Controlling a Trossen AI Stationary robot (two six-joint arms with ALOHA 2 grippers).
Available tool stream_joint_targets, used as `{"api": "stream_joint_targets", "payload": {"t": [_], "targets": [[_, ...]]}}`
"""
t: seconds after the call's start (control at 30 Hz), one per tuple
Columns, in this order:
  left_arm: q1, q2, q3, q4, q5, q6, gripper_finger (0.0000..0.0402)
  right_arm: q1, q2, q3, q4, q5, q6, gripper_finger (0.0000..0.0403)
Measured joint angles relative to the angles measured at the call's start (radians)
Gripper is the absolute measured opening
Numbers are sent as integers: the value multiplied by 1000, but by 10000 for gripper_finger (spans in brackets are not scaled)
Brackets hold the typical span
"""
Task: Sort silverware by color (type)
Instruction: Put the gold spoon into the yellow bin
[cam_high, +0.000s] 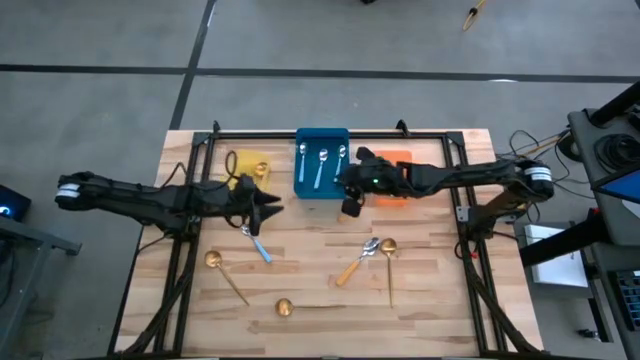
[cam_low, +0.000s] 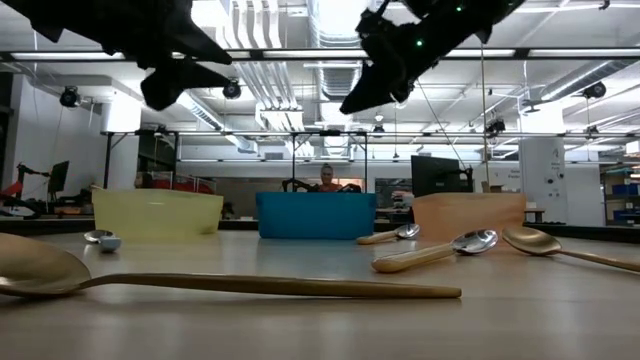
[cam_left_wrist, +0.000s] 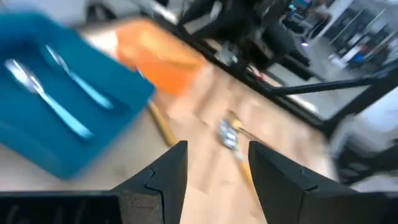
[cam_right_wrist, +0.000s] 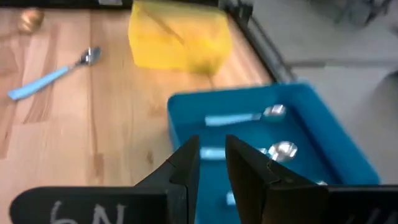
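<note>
Spoons (cam_high: 320, 165) fill the blue bin (cam_high: 322, 187) — right gripper (cam_right_wrist: 211, 163) above, slightly parted, empty.

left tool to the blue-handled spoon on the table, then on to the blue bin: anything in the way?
Nothing visible. The left tool is open, high above the blue-handled spoon, with bare wood between. From there to the blue bin the table is clear. The right tool hangs near the bin's right front corner, so the arms could crowd there.
</note>
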Motion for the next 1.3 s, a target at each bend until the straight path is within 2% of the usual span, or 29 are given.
{"api": "stream_joint_targets", "payload": {"t": [0.17,0.37,0.6,0.8,0.97,1.1,1.3], "targets": [[-58,77,1,-1,112,-294,151,0,-69,-38,67,-1,-125,68],[-186,171,21,-7,138,-639,151,-12,-125,-38,80,0,-204,68],[-393,266,22,-45,146,-1094,151,-44,-134,-76,83,0,-223,68],[-547,323,22,-60,185,-1362,151,-79,-135,-83,127,0,-261,68],[-625,383,32,-68,176,-1527,151,-97,-135,-83,128,0,-272,68],[-646,443,92,-96,246,-1564,151,-111,-135,-83,132,0,-286,68],[-647,529,271,-395,266,-1555,151,-123,-135,-83,183,-1,-288,68]]}}
